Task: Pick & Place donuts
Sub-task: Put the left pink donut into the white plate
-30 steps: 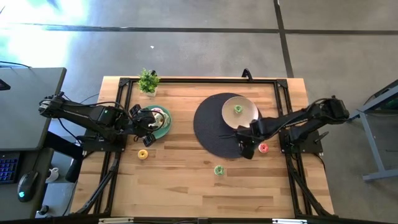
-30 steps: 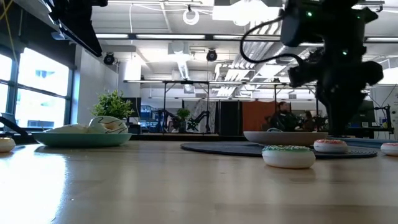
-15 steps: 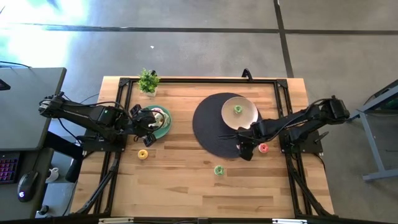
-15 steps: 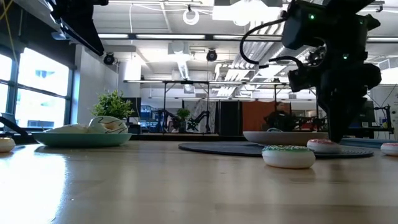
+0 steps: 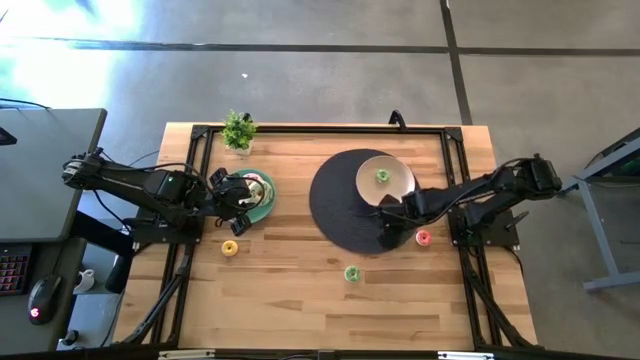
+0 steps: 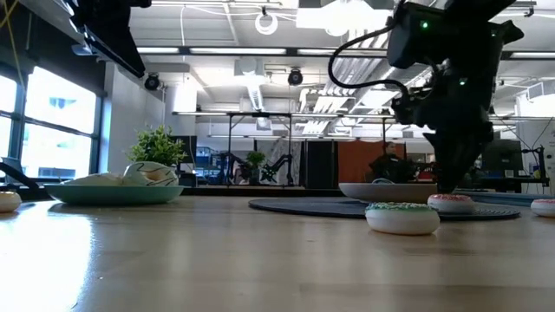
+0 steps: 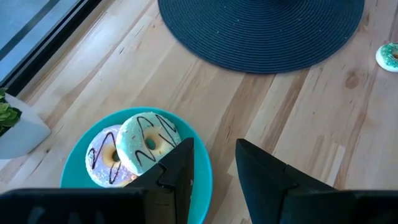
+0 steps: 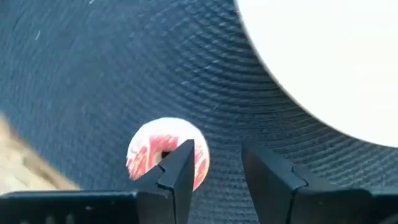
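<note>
Placed so far: one small green-iced ring donut (image 5: 382, 176) lies on the round beige plate (image 5: 400, 183); two larger iced donuts (image 7: 132, 144) lie on the round teal plate (image 7: 200, 180).
Left to move: a yellow donut (image 5: 230, 248), a green-sprinkled donut (image 5: 351, 273) and a red-iced donut (image 5: 423, 238) lie loose on the wooden table (image 5: 300, 290); a pink-and-white donut (image 8: 163, 155) lies on the dark woven mat (image 8: 93, 74).
Right gripper (image 8: 214, 163): low over the mat just beside the beige plate, fingers parted and holding nothing, with the pink-and-white donut at one fingertip.
Left gripper (image 7: 214, 163): waits over the teal plate, fingers apart, empty.
Progress: judged under halfway; the next pick is likely the donut on the mat.
</note>
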